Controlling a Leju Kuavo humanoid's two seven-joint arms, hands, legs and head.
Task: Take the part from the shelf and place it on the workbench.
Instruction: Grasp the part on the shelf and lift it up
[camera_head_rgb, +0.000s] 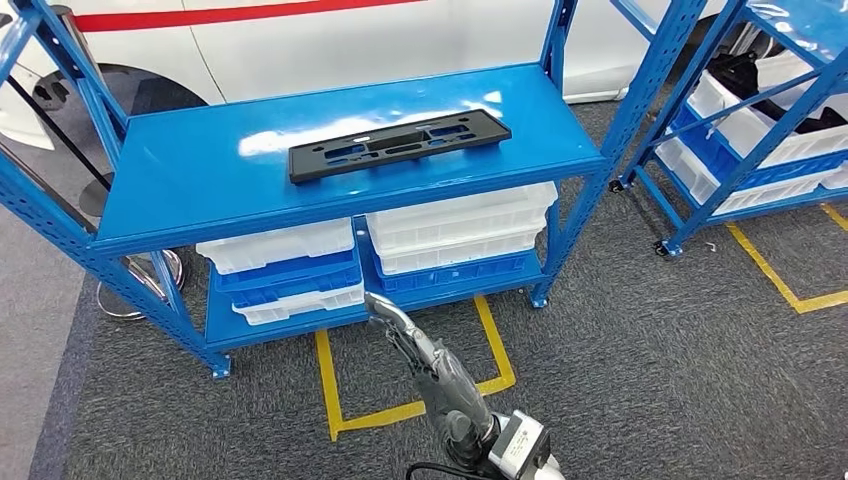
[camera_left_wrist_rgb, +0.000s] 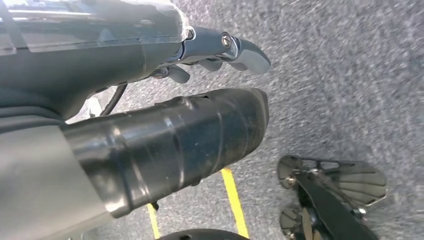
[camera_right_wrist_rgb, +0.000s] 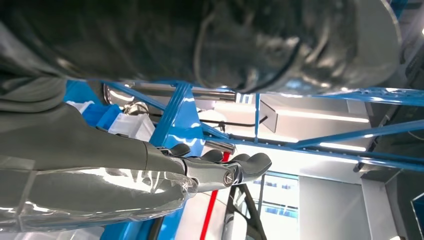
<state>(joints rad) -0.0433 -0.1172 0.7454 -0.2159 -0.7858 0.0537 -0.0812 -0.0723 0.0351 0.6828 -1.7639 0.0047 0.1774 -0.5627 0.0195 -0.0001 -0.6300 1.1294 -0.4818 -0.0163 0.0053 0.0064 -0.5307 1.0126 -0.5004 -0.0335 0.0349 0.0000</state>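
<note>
The part (camera_head_rgb: 399, 146) lies lengthwise across the shelf (camera_head_rgb: 200, 180), up and ahead of the nearer, empty, loosely spread right hand (camera_head_rgb: 392, 318).

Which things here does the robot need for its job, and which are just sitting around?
For the job: black part; blue shelf it lies on; right hand, reaching out.

Just sitting around: white bins underneath; second rack; white car; yellow floor tape.

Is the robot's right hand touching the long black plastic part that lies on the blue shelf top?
Apart. In the head view the right hand hangs low before the shelf's lower level, while the long black plastic part lies alone on the blue shelf top.
</note>
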